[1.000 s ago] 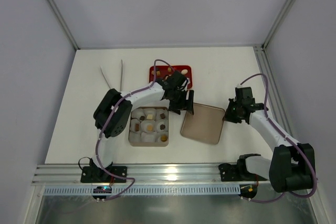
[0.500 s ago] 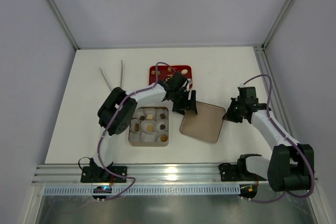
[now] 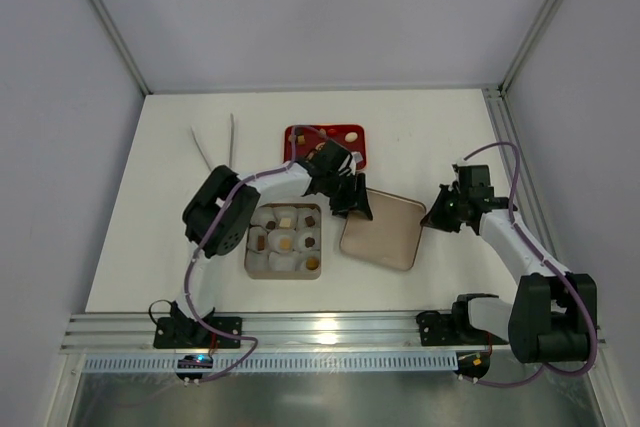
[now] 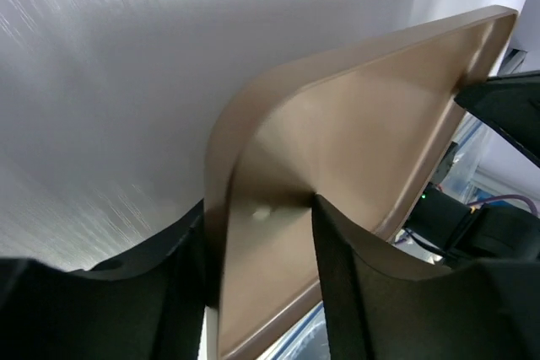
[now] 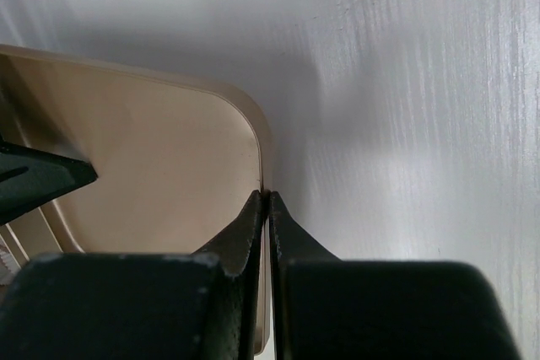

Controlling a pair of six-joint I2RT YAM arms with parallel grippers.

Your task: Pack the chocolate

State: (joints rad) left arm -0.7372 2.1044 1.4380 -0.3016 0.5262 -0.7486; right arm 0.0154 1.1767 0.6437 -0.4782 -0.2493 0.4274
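Note:
The chocolate (image 3: 286, 242) sits as small brown and tan pieces in white paper cups in the square tin (image 3: 253, 265). A few more pieces (image 3: 351, 137) lie on the red tray (image 3: 296, 135). The tan lid (image 3: 385, 237) hangs just right of the tin, between both grippers. My left gripper (image 3: 356, 209) is closing on the lid's near-left corner, and its jaws (image 4: 259, 246) straddle the lid's rim (image 4: 221, 208). My right gripper (image 3: 432, 219) is shut on the lid's right rim (image 5: 263, 158), which sits between its closed fingertips (image 5: 268, 200).
White tongs (image 3: 218, 145) lie at the back left of the white table. The red tray stands behind the left arm's wrist. A metal rail (image 3: 330, 327) runs along the near edge, with both arm bases on it.
The lid has moved slightly to the left, closer to the tin. The lid's left edge now lies nearer the tin's right wall.

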